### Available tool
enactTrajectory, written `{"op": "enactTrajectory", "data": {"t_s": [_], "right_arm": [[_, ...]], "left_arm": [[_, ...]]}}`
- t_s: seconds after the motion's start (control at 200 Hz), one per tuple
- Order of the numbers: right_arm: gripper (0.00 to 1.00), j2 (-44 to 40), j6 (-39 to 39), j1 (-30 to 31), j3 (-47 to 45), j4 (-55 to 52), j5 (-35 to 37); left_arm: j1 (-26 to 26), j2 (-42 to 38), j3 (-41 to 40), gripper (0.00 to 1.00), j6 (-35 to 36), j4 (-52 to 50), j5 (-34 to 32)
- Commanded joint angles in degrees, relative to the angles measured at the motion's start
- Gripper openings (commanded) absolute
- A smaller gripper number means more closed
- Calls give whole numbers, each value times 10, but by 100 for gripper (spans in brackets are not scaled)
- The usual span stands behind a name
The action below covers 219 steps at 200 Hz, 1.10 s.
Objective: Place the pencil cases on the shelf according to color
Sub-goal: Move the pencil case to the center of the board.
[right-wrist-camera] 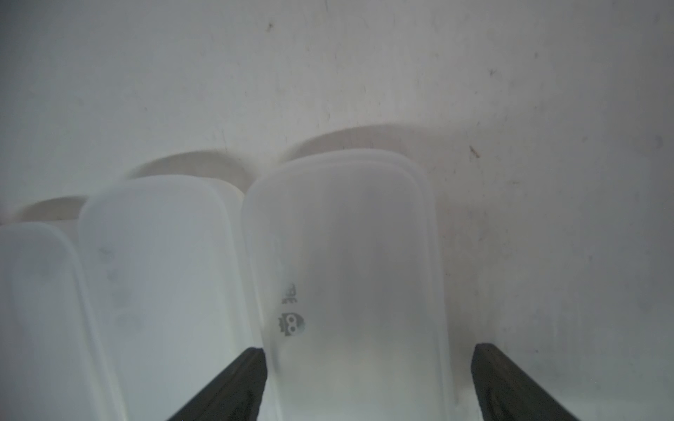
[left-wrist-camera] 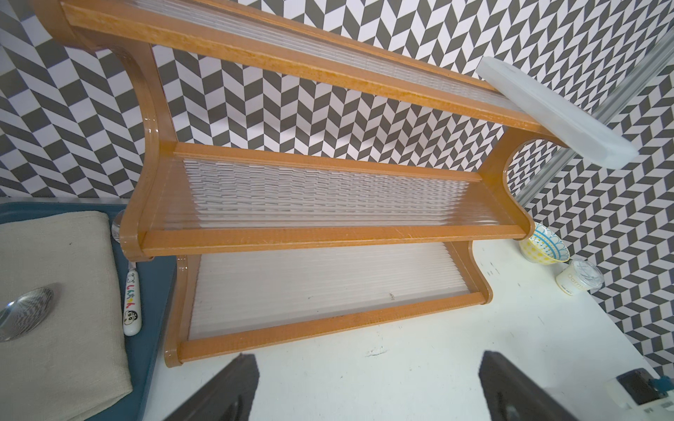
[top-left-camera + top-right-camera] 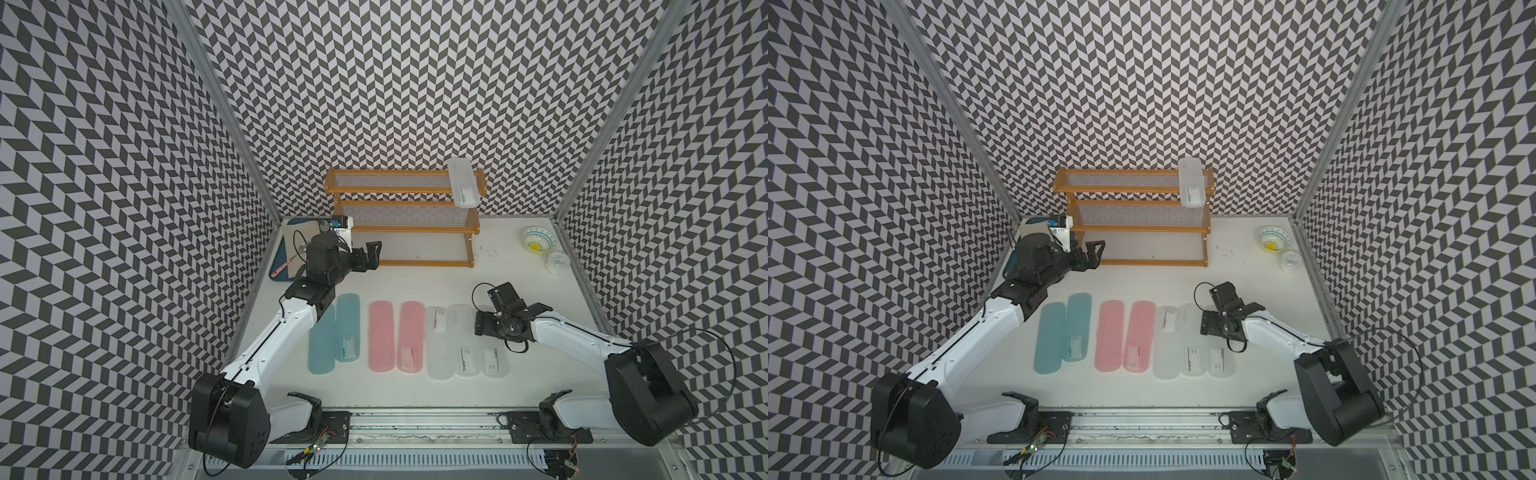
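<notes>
The shelf [image 3: 403, 216] stands at the back of the table, with one frosted white pencil case [image 3: 462, 183] across the right end of its top tier, overhanging the front. On the table lie, in a row, two teal cases [image 3: 348, 328], two pink cases [image 3: 381, 336] and three white cases [image 3: 440, 343]. My right gripper [image 3: 500, 322] points down over the far end of the rightmost white case [image 1: 343, 255]. It is open and straddles that case, with a gap at one finger [image 1: 488, 364]. My left gripper [image 2: 368, 356] hangs open and empty before the shelf's bottom tier [image 2: 321, 288].
A dark blue tray [image 2: 153, 310] with a folded cloth, a metal spoon and a white-handled utensil sits left of the shelf. A patterned bowl [image 3: 539, 240] and a small lidded cup [image 3: 556, 262] stand at the back right. Patterned walls close in three sides.
</notes>
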Motion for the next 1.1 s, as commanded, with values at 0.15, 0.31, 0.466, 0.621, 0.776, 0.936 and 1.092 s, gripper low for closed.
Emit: {"op": "enactTrajectory", "data": {"t_s": [0.15,0.31,0.466,0.621,0.776,0.936,1.092], "right_arm": [[92,20,16,-27,21,-15,85],[92,-5,-4,-56,29,-5,47],[92,20,-10,-56,27,-7,28],[91,46,-3,-56,19,0,24],[84,50,-5,-56,26,12,28],[72,85,-32,-58,76,18,37],[71,133,-70,-72,146,9,45]], "left_arm": [[1,-8,10,100,9,-3,-6],[1,-8,9,100,8,-3,-7],[1,-9,11,100,6,-4,1],[0,-14,6,100,7,-4,-4],[0,-14,5,100,6,-2,-1],[0,-13,5,100,5,-1,3],[-1,-10,3,100,1,0,9]]}}
